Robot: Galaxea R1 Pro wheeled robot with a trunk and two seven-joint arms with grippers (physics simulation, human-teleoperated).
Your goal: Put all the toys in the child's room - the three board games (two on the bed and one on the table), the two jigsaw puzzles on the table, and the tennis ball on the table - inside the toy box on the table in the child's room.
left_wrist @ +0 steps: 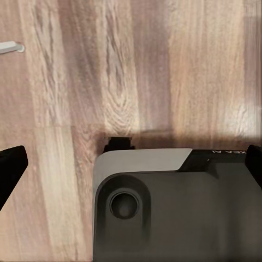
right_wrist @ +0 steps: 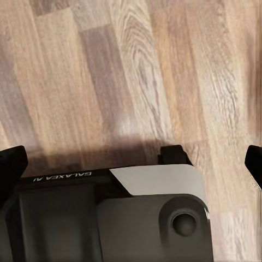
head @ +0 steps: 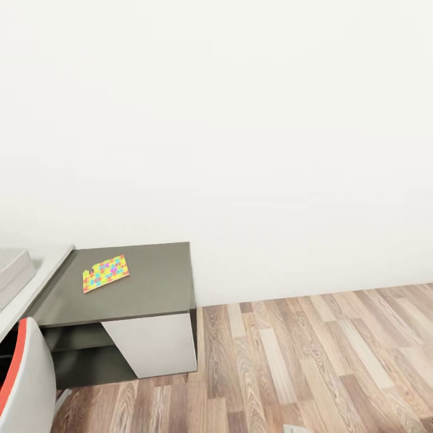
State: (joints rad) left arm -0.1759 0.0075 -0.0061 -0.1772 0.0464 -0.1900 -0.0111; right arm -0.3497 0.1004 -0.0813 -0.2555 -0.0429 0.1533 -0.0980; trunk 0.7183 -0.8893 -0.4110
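A: Item one, jigsaw puzzle (head: 106, 273)?

B: One thin flat square in yellow, pink, blue and green, lying flat on the dark-grey lower tabletop (head: 156, 282), lower left of the head view. It sits toward that section's left rear part, turned a little askew to its edges, touching nothing else.

A: Item two, toy box (head: 13, 270)?

B: A light-grey corner with a sloping side, cut off by the left edge of the frame, resting on the pale raised tabletop (head: 45, 267) just left of the dark section. Its contents cannot be seen.

A: Furniture beneath?

B: A white-grey slanted panel (head: 153, 346) under the dark top, with an open shelf to its left.

A: Other entries?

B: A chair back (head: 24, 373), pale grey with a red-orange rim, in the bottom-left corner. A plain white wall (head: 240, 120) across the upper frame. A wood-plank floor (head: 300, 361) at lower right.

A: Left gripper (left_wrist: 131, 164)?

B: In the left wrist view, two dark fingertips at opposite side edges, one at the left (left_wrist: 11, 169); jaws spread wide, nothing between them. Below hangs the floor and the robot's grey and black base (left_wrist: 174, 207).

A: Right gripper (right_wrist: 131, 164)?

B: The same: dark fingertips at both side edges, one at the left (right_wrist: 11, 164); jaws spread wide and holding nothing, over floor planks and the base lettered "GALAXEA AI".
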